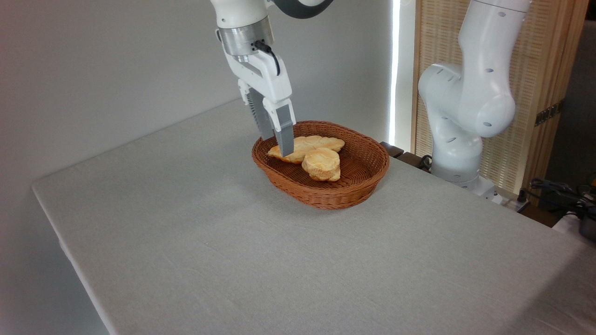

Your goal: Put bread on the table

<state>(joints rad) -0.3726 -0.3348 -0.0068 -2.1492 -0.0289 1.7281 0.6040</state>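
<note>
From the fixed camera, the task is barely begun. The bread [321, 164], a round bun, lies inside the wicker basket [358, 186], leaning against a longer loaf [307, 146] behind it. The hand [275, 144] hangs over the basket's left end, its tips still well above the loaf, jaws fully open and holding nothing. Grasping, lifting and setting down all remain.

The bench [186, 223] is a plain light grey cloth, bare around the basket. Behind stand a pale wall, a bright window strip, a slatted wooden screen [540, 70] and the arm's base [461, 139].
</note>
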